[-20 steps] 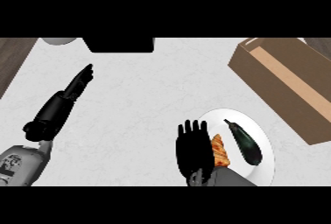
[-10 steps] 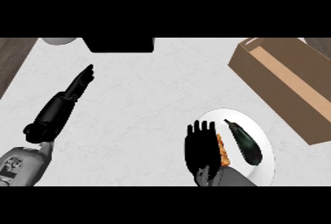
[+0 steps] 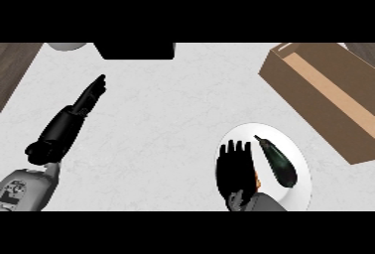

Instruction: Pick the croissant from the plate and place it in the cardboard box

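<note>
**A:** How is the right hand (image 3: 234, 171) set?

**B:** It is flat, with the fingers straight, slightly spread and pointing away from the robot. Nothing is gripped. The hand lies over the left part of the plate (image 3: 245, 132).

**A:** And the croissant?

**B:** It is mostly hidden under that hand. Only an orange sliver of the croissant (image 3: 257, 181) shows at the palm's right edge, on the plate. I cannot tell whether the palm touches it.

**A:** Is anything else near?

**B:** A dark long vegetable (image 3: 279, 161) lies on the plate just right of the fingers, apart from them. The cardboard box (image 3: 322, 94) stands well beyond the hand, ahead and to its right, with its inside showing.

**A:** What about the other hand?

**B:** The left hand (image 3: 92, 93) rests far off to the left, fingers straight and together, holding nothing.
</note>
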`<control>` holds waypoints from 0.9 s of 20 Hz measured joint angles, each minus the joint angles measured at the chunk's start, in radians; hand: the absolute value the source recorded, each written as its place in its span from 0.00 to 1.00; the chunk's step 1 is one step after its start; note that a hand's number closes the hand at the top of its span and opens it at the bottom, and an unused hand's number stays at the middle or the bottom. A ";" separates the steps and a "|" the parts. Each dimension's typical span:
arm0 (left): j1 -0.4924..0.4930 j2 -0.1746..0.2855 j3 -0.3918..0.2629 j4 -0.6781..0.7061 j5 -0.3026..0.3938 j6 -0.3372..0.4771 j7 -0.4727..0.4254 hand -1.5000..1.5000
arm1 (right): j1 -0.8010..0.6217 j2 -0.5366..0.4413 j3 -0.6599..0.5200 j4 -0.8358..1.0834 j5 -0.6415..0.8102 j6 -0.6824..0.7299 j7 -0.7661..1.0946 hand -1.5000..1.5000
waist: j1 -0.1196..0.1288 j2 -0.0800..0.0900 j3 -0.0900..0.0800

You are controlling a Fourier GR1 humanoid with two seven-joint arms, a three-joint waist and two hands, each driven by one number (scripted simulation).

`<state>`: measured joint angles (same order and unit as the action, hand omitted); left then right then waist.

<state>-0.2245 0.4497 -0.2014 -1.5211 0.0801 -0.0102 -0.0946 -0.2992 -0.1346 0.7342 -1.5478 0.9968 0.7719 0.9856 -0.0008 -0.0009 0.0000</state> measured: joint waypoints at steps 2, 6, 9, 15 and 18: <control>0.021 0.001 0.006 -0.015 -0.008 -0.009 -0.007 0.50 | -0.003 0.014 -0.016 0.021 0.029 0.000 -0.005 0.00 | 0.002 0.000 0.000; 0.004 -0.017 0.032 0.002 -0.025 -0.030 0.001 0.50 | 0.012 0.003 -0.047 0.051 0.076 -0.006 -0.039 0.00 | 0.001 0.000 0.000; 0.002 -0.038 0.048 0.011 -0.047 -0.039 -0.005 0.50 | 0.040 0.000 -0.065 0.051 0.102 -0.014 -0.062 0.00 | 0.000 0.001 0.000; -0.009 -0.067 0.071 0.005 -0.073 -0.070 0.015 0.50 | 0.040 -0.035 -0.048 0.082 0.153 -0.065 -0.179 1.00 | 0.002 -0.003 -0.002; 0.003 -0.067 0.089 -0.013 -0.079 -0.084 0.016 0.50 | 0.024 -0.036 -0.027 0.091 0.188 -0.096 -0.221 1.00 | 0.003 -0.003 -0.002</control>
<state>-0.2218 0.3826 -0.1124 -1.5342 0.0009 -0.0941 -0.0787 -0.2755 -0.1704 0.7077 -1.4573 1.1844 0.6759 0.7644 0.0026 -0.0036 -0.0023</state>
